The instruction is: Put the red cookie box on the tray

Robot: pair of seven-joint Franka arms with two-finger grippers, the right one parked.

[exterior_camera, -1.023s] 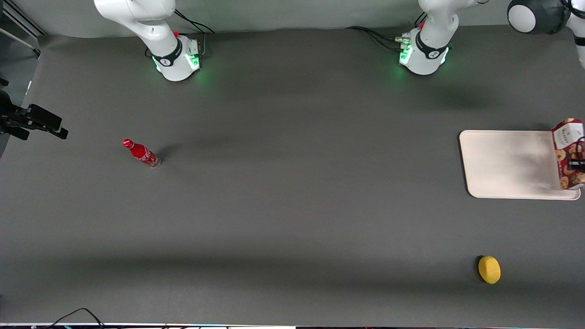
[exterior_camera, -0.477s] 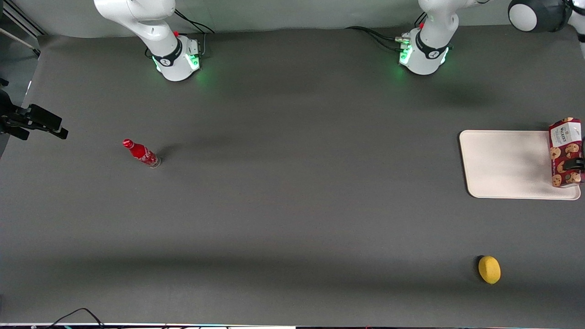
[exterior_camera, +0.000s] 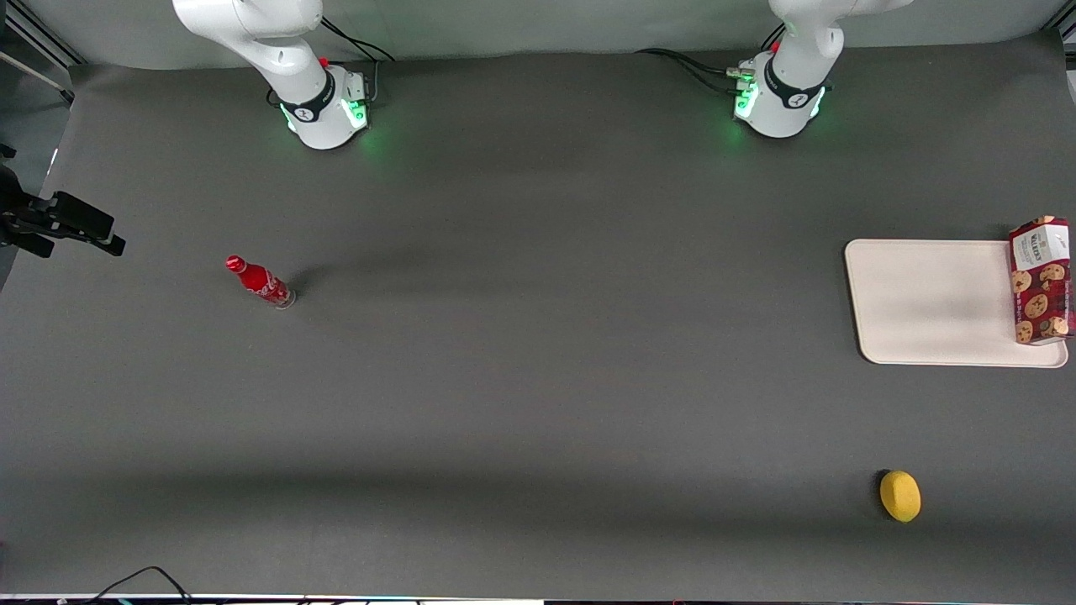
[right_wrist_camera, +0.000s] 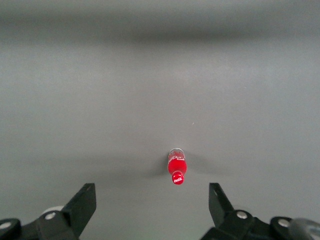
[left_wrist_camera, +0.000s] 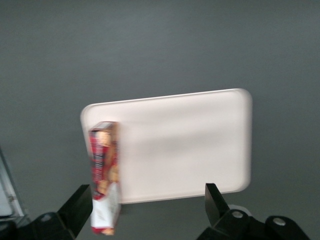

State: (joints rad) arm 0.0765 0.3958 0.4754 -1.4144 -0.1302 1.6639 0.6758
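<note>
The red cookie box lies along the end of the cream-white tray that is toward the working arm's end of the table. In the left wrist view the box rests along one short edge of the tray, and its white label end reaches past the rim. My left gripper is open and empty, well above the tray and apart from the box. It is out of the front view.
A small red bottle stands toward the parked arm's end of the table and also shows in the right wrist view. A yellow lemon-like object lies nearer the front camera than the tray.
The gripper held the box over the tray's end, set it down, let go and rose out of the front view. The box now rests on the tray.
</note>
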